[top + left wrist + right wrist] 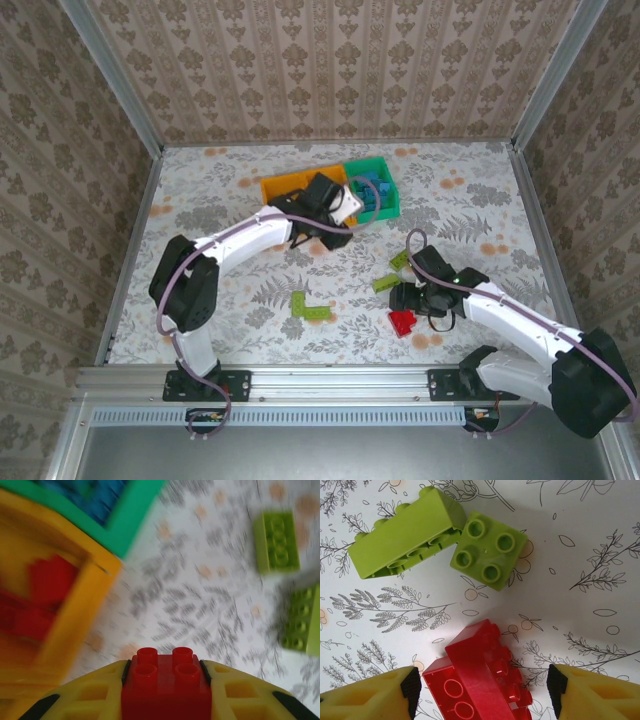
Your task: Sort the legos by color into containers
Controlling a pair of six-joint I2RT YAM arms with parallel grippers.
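Jaws of right gripper [482, 687], near right, stand apart astride jumbled red bricks [475, 655], may pinch one and flick it; farther left, left gripper [166, 677] clamps red brick [165, 697] near orange bin [75, 615], could drop short on rim.

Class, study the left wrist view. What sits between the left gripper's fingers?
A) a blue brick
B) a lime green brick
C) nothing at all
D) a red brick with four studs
D: the left wrist view shows a red brick, four studs up, clamped in the left gripper between its yellow fingers.
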